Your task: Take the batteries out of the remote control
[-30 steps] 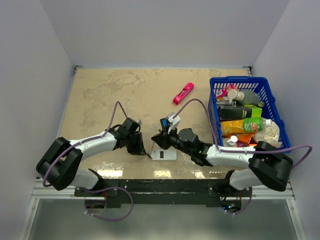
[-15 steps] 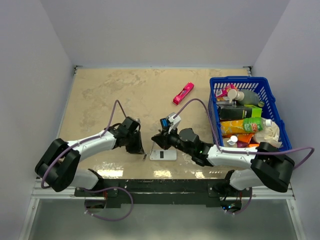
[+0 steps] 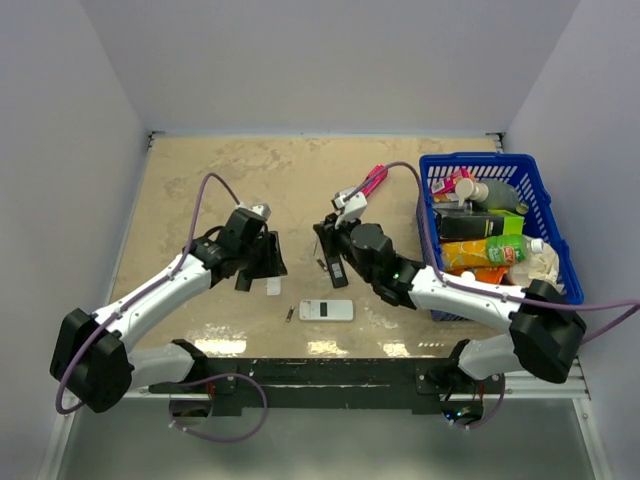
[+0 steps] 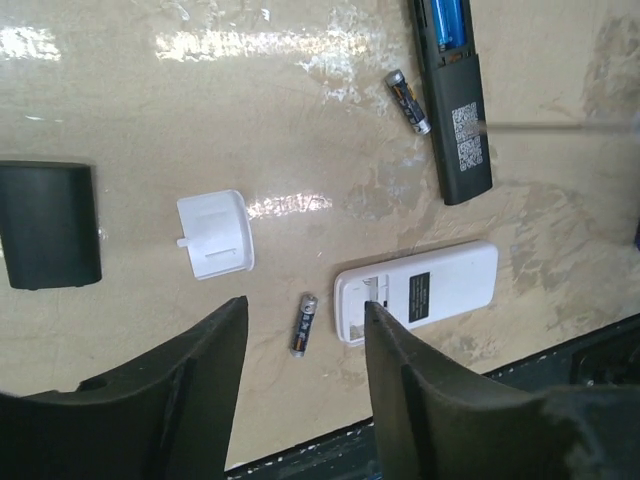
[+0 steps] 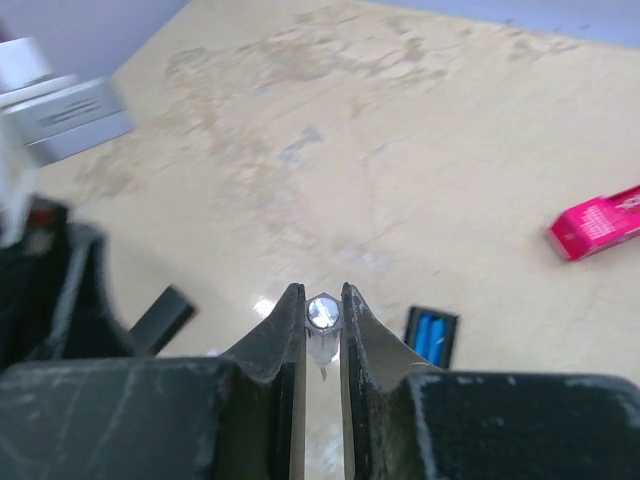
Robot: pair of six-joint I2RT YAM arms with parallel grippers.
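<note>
The right tool (image 5: pixel 321 292) is clamped on a thin-shafted hand tool between its jaws; likely light, stiff, slippery, best pinched mid-barrel; the left tool (image 4: pixel 303 308) stands apart, empty.

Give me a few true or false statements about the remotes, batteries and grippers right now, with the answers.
The right gripper is shut on a small thin-shafted hand tool. True.
The white rectangular remote control lies in the blue plastic basket. False: it lies on the beige table.
Blue batteries sit in the slim black remote. True.
The left gripper holds the small white plastic cover. False: it is open and empty; the cover lies on the table.
</note>
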